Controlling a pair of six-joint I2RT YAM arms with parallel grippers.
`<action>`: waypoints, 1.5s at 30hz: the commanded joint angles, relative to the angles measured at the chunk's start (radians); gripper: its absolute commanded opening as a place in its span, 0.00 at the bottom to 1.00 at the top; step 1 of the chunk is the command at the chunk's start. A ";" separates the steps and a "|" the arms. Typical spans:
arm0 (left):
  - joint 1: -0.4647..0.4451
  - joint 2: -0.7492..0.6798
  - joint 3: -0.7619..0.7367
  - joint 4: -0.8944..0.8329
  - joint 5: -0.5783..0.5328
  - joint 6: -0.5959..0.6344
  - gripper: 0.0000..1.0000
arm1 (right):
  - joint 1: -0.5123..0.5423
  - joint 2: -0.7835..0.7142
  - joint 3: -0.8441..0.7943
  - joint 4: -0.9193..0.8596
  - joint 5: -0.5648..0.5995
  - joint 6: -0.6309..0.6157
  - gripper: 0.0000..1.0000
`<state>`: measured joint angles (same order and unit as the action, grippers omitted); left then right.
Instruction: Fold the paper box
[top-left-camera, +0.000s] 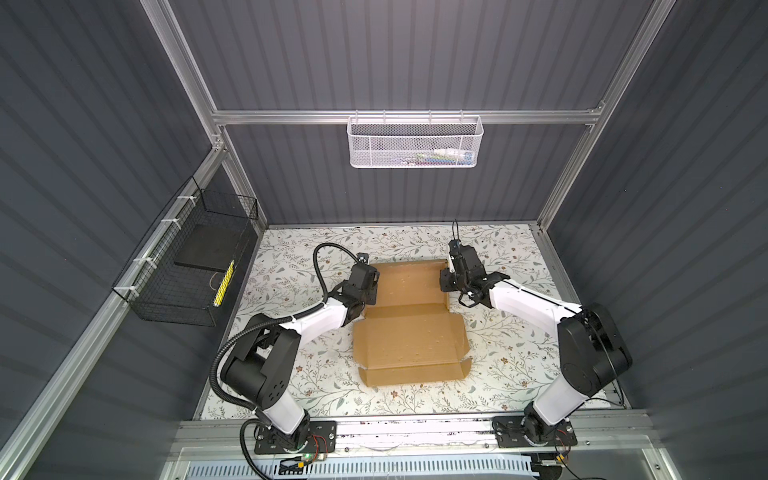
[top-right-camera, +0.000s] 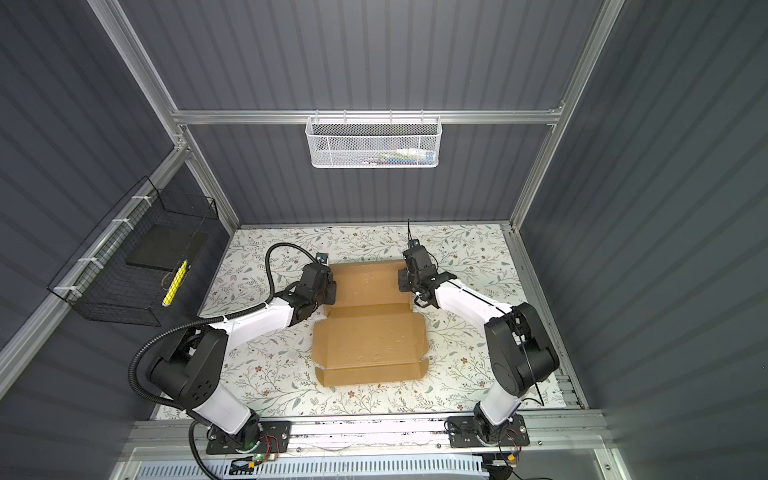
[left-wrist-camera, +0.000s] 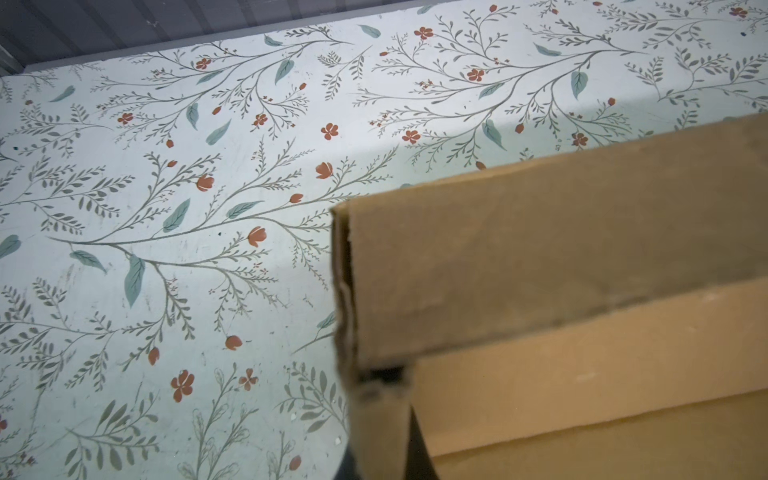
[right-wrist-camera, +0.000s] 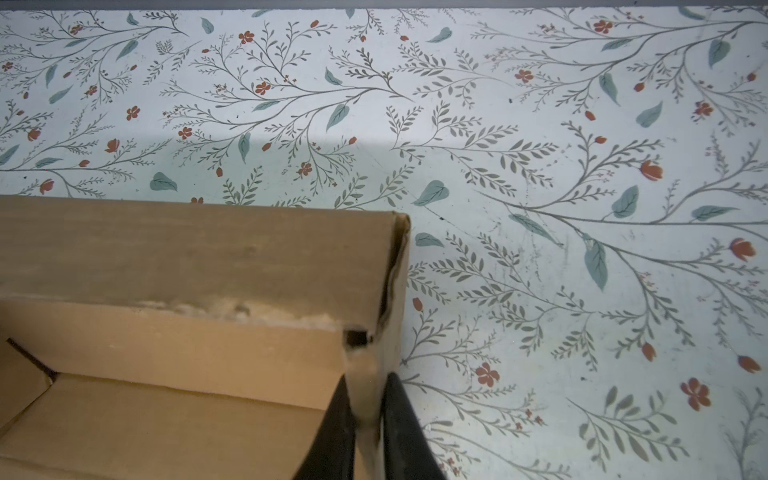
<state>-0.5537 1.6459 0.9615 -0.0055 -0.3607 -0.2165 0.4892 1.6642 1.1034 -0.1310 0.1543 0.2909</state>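
With the paper box (top-left-camera: 409, 332) lying central on the bench (top-left-camera: 498, 374), we had the left claw (left-wrist-camera: 380, 440) clamped on its 10 o'clock corner and the right claw (right-wrist-camera: 368, 399) clamped on its 2 o'clock corner, likely to hold the raised walls upright for tucking.

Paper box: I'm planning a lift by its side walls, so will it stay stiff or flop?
Probably light: the paper box is thin cardboard. Likely to hinge rather than stay rigid: creases cross it and the near panels lie flat. The corner by the right hand looks worn, so it may buckle.
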 joint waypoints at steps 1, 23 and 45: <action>-0.005 0.057 0.047 -0.129 0.135 0.012 0.00 | -0.003 0.026 0.036 -0.048 -0.063 0.019 0.17; 0.032 0.207 0.200 -0.313 0.287 0.058 0.00 | -0.047 0.212 0.235 -0.231 -0.155 0.019 0.19; 0.051 0.299 0.249 -0.312 0.304 0.042 0.28 | -0.073 0.322 0.305 -0.246 -0.202 0.016 0.18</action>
<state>-0.4850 1.9289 1.2152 -0.2855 -0.1234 -0.1879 0.4065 1.9808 1.3800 -0.3870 0.0158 0.3069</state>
